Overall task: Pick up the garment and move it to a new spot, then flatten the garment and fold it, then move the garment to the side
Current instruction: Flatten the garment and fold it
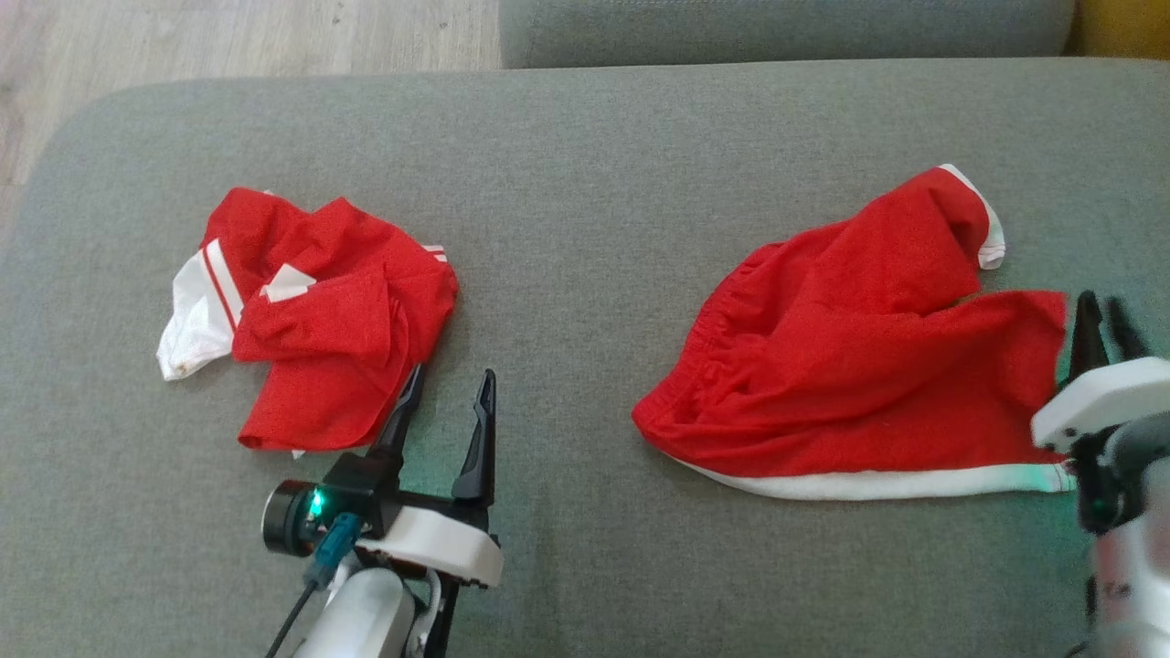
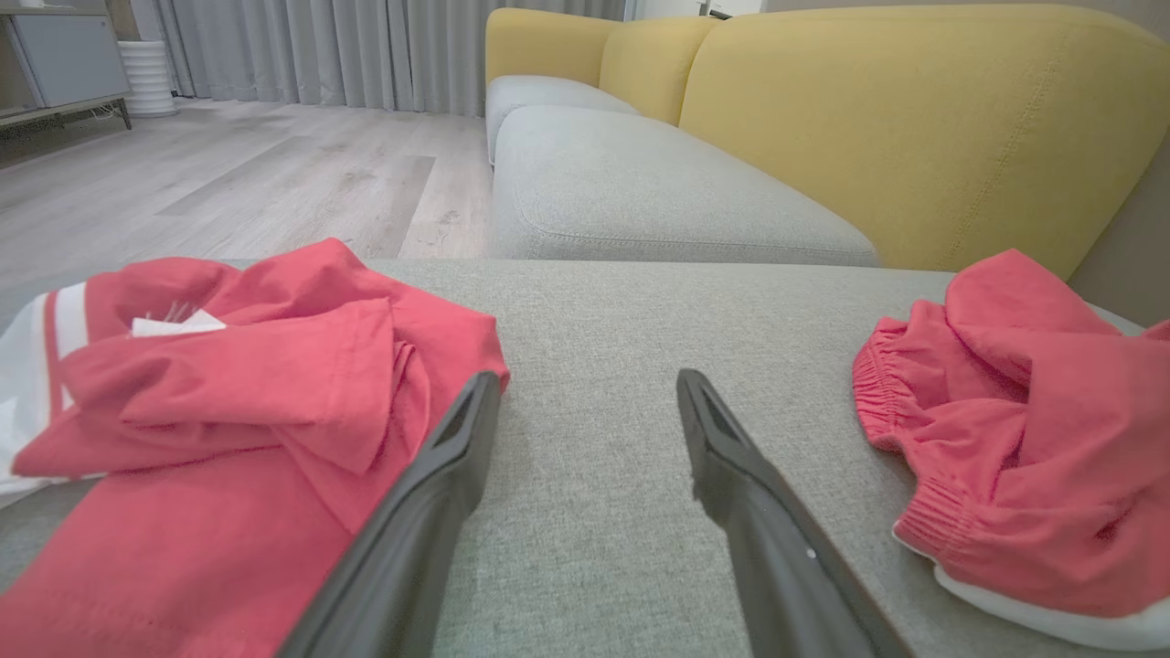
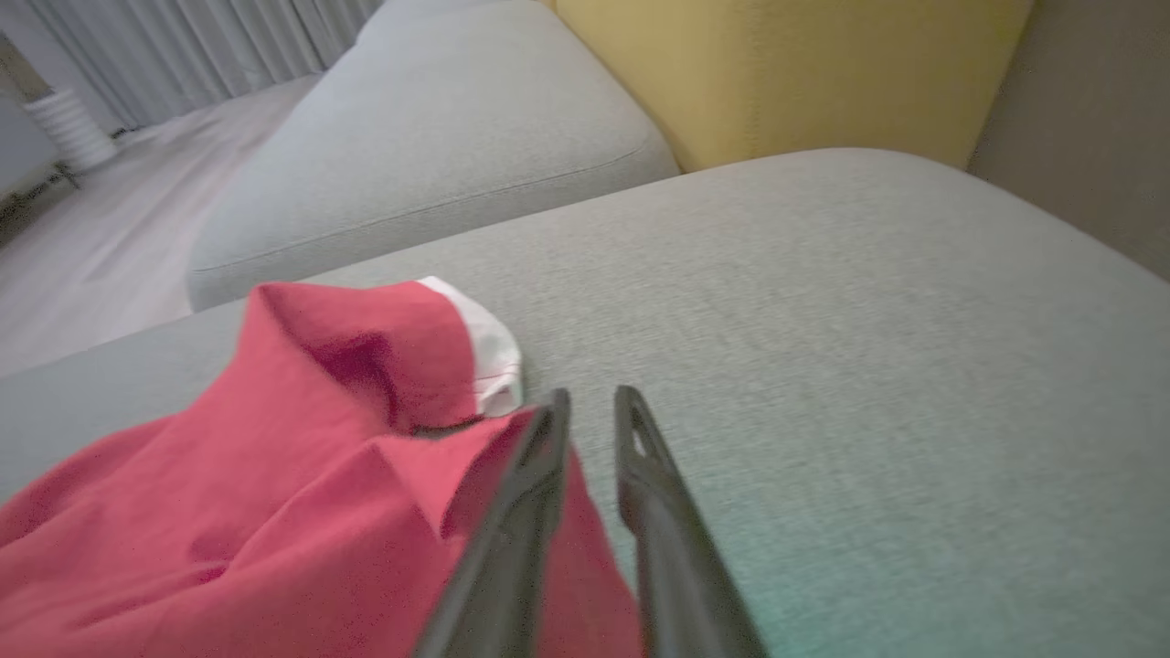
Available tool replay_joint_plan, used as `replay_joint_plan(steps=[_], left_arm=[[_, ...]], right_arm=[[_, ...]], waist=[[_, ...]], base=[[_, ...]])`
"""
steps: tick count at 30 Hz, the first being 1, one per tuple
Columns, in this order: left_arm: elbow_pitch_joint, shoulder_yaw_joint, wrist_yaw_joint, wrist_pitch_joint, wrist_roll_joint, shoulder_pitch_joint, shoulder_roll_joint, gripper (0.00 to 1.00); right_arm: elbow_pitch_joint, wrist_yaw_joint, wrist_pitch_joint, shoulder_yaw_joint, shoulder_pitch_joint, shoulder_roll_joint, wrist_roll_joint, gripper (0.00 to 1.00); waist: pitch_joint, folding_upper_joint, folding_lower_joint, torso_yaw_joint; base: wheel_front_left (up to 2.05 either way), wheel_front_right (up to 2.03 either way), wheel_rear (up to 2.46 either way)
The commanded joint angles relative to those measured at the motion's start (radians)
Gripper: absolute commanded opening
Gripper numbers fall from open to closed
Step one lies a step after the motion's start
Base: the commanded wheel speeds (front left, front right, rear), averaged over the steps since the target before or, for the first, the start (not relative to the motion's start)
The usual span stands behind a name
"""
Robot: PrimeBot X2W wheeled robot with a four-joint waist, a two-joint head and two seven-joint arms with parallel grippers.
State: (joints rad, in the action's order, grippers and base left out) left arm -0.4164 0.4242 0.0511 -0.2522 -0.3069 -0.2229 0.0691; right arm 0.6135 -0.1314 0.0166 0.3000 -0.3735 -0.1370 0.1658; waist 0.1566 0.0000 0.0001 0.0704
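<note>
Red shorts (image 1: 850,366) lie beside the right pincer (image 1: 1101,303), its jaws slightly parted; left pincer (image 1: 452,375) splayed.

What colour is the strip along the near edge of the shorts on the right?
White strip on red shorts; clearest in the head view.

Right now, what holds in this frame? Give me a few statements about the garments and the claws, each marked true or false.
1. A crumpled shirt and red shorts lie apart on the grey cushion. True.
2. The left claw is shut on the shirt. False: it stands wide open and empty at the shirt's edge.
3. The shorts are folded flat. False: they lie rumpled and unfolded.
4. The right claw is at the shorts' right edge. True.
</note>
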Motion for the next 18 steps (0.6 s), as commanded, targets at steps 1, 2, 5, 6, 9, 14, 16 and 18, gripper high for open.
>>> replay_joint_plan(steps=[1, 2, 5, 6, 9, 14, 16, 18], left_arm=[[0.026, -0.028, -0.006, -0.010, 0.008, -0.038, 0.000, 1.00], [0.026, -0.029, -0.005, -0.010, 0.008, -0.038, 0.000, 1.00], [0.024, -0.032, -0.003, -0.010, 0.009, -0.035, 0.000, 1.00], [0.024, -0.034, -0.002, -0.010, 0.009, -0.034, 0.001, 1.00], [0.023, -0.039, -0.004, -0.010, 0.008, -0.029, 0.002, 1.00], [0.030, -0.045, -0.001, -0.010, 0.007, -0.016, 0.000, 1.00], [0.033, -0.046, -0.002, -0.010, 0.007, -0.009, 0.000, 1.00], [0.036, -0.050, -0.002, -0.010, 0.007, -0.003, -0.001, 1.00]], right_arm=[[-0.018, 0.001, -0.014, -0.008, -0.040, -0.025, -0.022, 1.00], [-0.001, 0.001, -0.021, 0.010, -0.051, -0.031, -0.043, 1.00], [0.031, 0.001, -0.053, 0.056, -0.080, -0.032, -0.099, 1.00], [0.034, 0.001, -0.068, 0.064, -0.085, -0.028, -0.113, 1.00], [0.021, 0.001, -0.121, 0.060, -0.079, -0.008, -0.141, 1.00], [-0.055, 0.001, -0.205, -0.020, -0.006, 0.040, -0.121, 1.00], [-0.105, 0.001, -0.227, -0.084, 0.042, 0.055, -0.090, 1.00], [-0.153, 0.001, -0.236, -0.123, 0.098, 0.064, -0.068, 1.00]], waist=[[0.000, 0.0000, -0.0001, 0.000], [-0.001, 0.0000, -0.0001, -0.001], [-0.009, 0.0000, -0.0001, -0.009], [-0.014, 0.0000, -0.0001, -0.013], [-0.030, 0.0000, -0.0001, -0.029], [-0.056, 0.0000, -0.0001, -0.062], [-0.067, 0.0000, -0.0001, -0.074], [-0.077, 0.0000, -0.0001, -0.087]], base=[[0.00, 0.00, 0.00], [0.00, 0.00, 0.00], [0.00, 0.00, 0.00], [0.00, 0.00, 0.00], [0.00, 0.00, 0.00], [0.00, 0.00, 0.00], [0.00, 0.00, 0.00], [0.00, 0.00, 0.00]])
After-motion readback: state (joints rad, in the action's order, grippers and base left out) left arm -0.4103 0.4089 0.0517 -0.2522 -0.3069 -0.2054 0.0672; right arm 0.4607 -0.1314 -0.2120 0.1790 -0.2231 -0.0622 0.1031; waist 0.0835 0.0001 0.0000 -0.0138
